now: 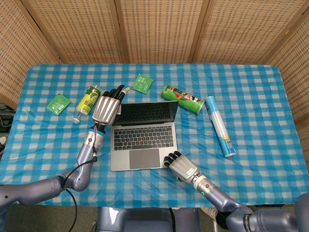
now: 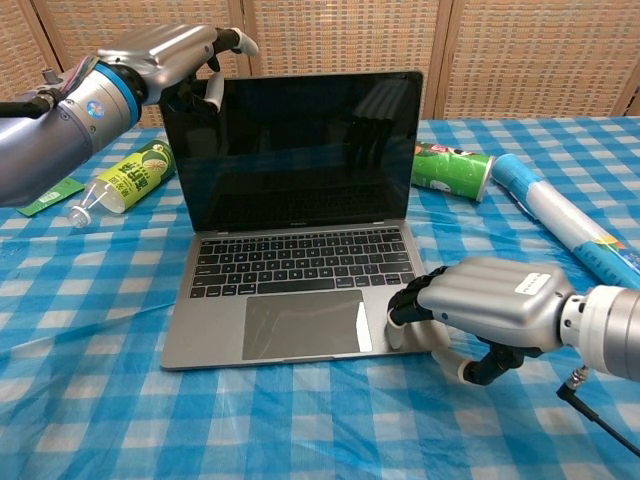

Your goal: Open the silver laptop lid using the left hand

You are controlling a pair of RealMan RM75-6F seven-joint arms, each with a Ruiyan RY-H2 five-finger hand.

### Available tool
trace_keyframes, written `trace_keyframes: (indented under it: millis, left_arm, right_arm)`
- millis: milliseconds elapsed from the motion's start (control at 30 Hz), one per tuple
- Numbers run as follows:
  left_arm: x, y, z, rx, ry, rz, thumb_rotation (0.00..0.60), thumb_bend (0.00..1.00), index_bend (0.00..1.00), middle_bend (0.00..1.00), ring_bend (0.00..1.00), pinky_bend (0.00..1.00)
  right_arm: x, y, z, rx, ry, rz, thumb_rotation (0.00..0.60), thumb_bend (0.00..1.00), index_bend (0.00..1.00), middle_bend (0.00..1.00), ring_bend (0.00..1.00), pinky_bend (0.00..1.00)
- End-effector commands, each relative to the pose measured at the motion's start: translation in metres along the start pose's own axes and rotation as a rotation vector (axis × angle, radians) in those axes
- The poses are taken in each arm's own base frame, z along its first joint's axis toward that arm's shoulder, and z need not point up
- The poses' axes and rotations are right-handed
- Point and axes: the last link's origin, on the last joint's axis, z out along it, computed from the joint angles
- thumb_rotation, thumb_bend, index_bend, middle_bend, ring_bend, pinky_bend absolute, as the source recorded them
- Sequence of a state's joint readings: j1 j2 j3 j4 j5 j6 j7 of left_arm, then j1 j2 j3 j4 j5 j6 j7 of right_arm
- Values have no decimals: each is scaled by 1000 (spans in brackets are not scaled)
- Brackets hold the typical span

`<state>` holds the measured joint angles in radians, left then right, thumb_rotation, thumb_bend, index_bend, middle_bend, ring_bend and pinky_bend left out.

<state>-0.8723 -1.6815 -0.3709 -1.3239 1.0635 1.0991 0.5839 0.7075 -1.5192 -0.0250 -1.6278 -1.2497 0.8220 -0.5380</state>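
The silver laptop (image 1: 143, 134) sits at centre of the head view on the blue checked table (image 1: 260, 106), w/ its lid (image 2: 295, 150) already standing up, tilted a little back past upright (dark screen facing the chest camera). Its hinge line runs left to right across the frame, so the lid swings away from the robot, toward the top of the head view.

The left hand (image 1: 106, 107) is at the lid's upper left corner. In the chest view the left hand (image 2: 175, 55) is at the upper left of the frame, palm above the corner, fingers (image 2: 212, 90) curled down just beside the top edge. Whether they really pinch the edge or only touch it, I cannot tell, because the corner hides the contact. So the lid lies directly to the right of and under these fingers, and this hand is much nearer to it than the other one.

The right hand (image 2: 490, 305) is at lower right of the chest view, fingers bent together and resting on the base's front right corner, approx. beside the trackpad, probably to keep the base down.

My judgement: the opening is nearly done; any further push goes backward, away from the robot, along the swing of the lid
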Motion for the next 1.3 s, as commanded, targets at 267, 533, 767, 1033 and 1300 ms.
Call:
trace_keyframes:
  millis: [267,533,767,1033,1300]
  left_arm:
    - [2,-2,8,15,0,16,600,573,137,134,225,323]
    - [11,-9,4,22,25,-6,600,573,105,89,206,323]
    - [38,-13,-11,-34,99,-131,600,567,0,0,97,293]
    - [92,-52,-38,-37,215,-155,600,562,0,0,30,191]
    - [113,-106,-80,86,189,-136,600,70,0,0,0,0]
  right_arm:
    - [0,-1,0,1,-2,-1,600,764,341,330,202,235]
    - [-1,-2,-1,1,3,2,600,747,341,330,202,235]
    - [12,-5,-3,-1,112,5,600,659,294,302,202,214]
    - [58,0,-29,50,366,98,600,621,274,293,201,210]
    - [86,46,-78,-17,523,78,600,474,274,273,191,184]
